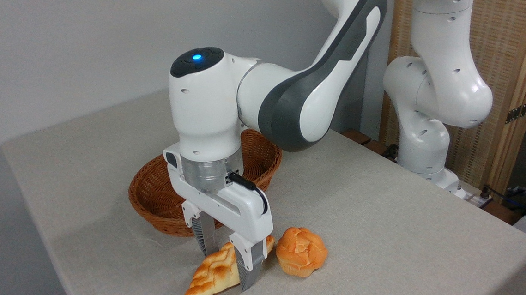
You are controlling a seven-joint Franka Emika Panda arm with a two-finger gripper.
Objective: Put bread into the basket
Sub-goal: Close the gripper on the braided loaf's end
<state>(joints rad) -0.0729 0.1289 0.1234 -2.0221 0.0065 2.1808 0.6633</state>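
Grey table (377,229); basket (149,190) breadless; gripper (226,260) straddling bread (210,273) beside bun (301,252).

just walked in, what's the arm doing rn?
The Panda's gripper is down at the table, its fingers straddling the braided loaf around its middle. The loaf lies on the table; whether the fingers are already pressing on it can't be told. The wicker basket sits just behind with no bread visible in it, though the arm hides part of it. An orange muffin-like bun sits to the right, untouched.
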